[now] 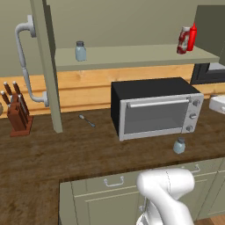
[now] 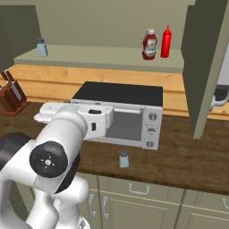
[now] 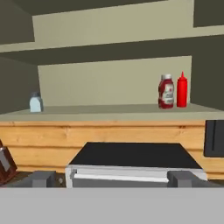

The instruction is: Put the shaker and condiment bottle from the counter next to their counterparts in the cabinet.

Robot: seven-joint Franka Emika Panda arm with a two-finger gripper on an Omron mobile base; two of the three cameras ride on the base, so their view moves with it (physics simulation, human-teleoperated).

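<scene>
You see a black toaster oven (image 1: 156, 107). Left of it lies a spoon (image 1: 87, 120); farther left stands a knife block (image 1: 17, 115). In the left view, your own white hand shows to its right.

End effector (image 3: 112, 178) level, fingers (image 3: 43, 178) wide apart, empty.

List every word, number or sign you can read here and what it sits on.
None can be read.
Condiment bottle: a red-and-white label, print too blurred to read.
Toaster oven: three knobs on the front, no legible marks beside them.
Red squeeze bottle, both shakers, knife block: no text visible.
</scene>
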